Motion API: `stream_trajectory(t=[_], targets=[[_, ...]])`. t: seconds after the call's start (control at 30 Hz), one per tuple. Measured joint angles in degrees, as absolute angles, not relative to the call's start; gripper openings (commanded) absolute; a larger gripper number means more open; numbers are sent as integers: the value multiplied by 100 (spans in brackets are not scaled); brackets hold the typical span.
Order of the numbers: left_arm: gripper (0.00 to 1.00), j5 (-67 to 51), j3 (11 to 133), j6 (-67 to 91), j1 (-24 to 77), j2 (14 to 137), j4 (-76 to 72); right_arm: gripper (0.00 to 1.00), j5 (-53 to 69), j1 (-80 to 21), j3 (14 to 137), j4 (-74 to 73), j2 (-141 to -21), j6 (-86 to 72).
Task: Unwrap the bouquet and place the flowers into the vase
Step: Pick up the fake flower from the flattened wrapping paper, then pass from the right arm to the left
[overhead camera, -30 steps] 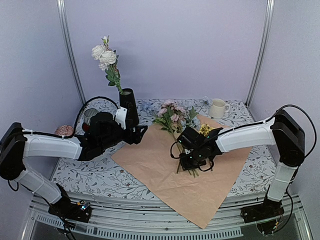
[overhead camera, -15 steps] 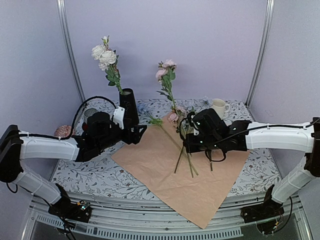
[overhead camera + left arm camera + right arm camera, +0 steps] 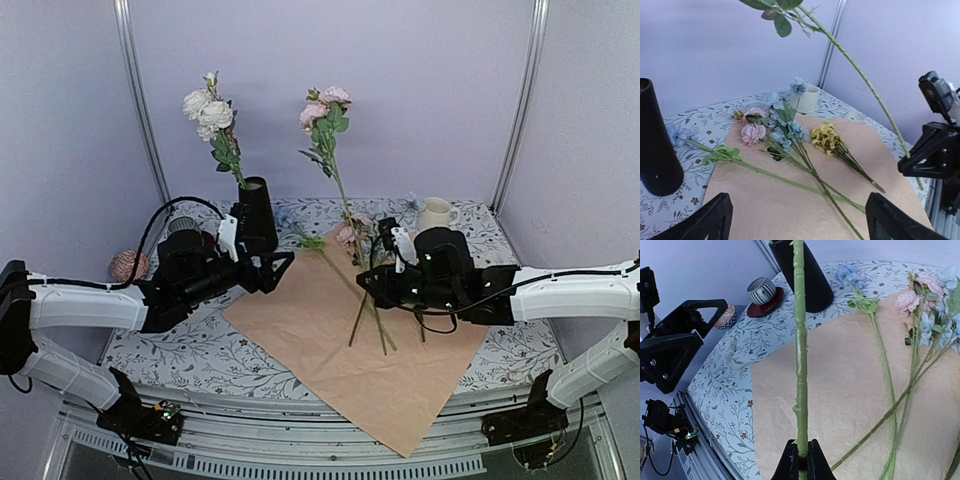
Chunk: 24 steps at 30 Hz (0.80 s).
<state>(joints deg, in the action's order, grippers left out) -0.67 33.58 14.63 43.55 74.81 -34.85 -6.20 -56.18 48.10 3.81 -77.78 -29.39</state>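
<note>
Right gripper (image 3: 801, 460) clamped on pink flower stem (image 3: 800, 340), left gripper (image 3: 799, 210) spread wide

Black vase (image 3: 258, 200) holds white flowers (image 3: 210, 110); most other stems (image 3: 790, 140) lie, seemingly loose.

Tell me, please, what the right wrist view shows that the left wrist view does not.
Only the right wrist view shows the striped cup on its red saucer and, close up, the right gripper shut on the green stem. Only the left wrist view shows the cream mug and the yellow cluster. Both show the vase, the tan paper and loose flowers lying on it.
</note>
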Motion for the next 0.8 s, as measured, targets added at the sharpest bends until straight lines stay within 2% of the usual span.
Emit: stream_trajectory(t=[0.1, 0.17, 0.27, 0.5, 0.8], targets=[[94, -414, 3175, 1535, 4357, 7411, -3780, 4, -552, -5793, 4807, 847, -7979, -2829], [88, -644, 3050, 1594, 4355, 7328, -3981, 4, -565, -5953, 4818, 1035, -8143, -2738], [85, -1087, 2906, 1686, 4355, 7196, -4379, 4, -596, -6257, 4842, 1306, -8412, -2556], [84, -2043, 2547, 1959, 4355, 6938, -5382, 4, -679, -6718, 5011, 1708, -8836, -2156], [85, -2209, 2412, 2228, 4211, 6775, -5789, 4, -797, -6897, 5019, 2178, -8986, -1892]])
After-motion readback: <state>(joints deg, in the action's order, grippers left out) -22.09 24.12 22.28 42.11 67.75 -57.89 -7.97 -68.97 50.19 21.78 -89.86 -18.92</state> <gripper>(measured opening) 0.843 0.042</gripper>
